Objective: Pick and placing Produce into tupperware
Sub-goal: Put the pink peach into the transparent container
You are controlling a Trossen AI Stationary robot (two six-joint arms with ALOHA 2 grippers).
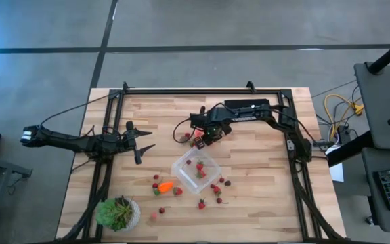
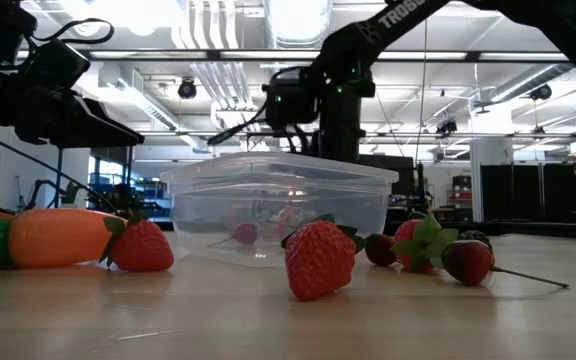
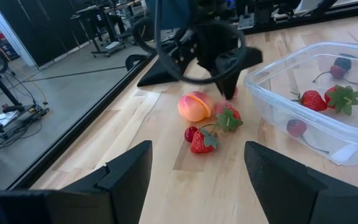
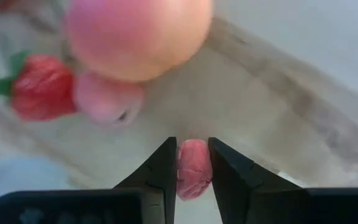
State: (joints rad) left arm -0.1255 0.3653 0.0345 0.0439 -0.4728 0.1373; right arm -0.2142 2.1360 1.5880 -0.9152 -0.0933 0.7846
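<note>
Near the table's centre, just back of the clear square container (image 1: 196,173), we find the right gripper (image 1: 198,142) down at the wood, its fingers clenched on a small red strawberry piece (image 4: 193,168); the right wrist view shows the piece pinched between the two dark fingertips. Just beside it we note a round pink-orange fruit (image 3: 194,106) and a small cluster of strawberries (image 3: 211,129), all on the table outside the container. Inside the container we count a few strawberries (image 3: 314,100) already lying on its floor. On the near side, an orange carrot piece (image 1: 166,186) lies left of the container, with more red strawberries (image 1: 217,190) scattered around the container's front and right. We see the left gripper (image 1: 141,140) well off to the left, fingers spread wide and empty, hovering above the table. A leafy potted plant (image 1: 118,213) stands at the near left corner of the table (image 1: 263,217).
</note>
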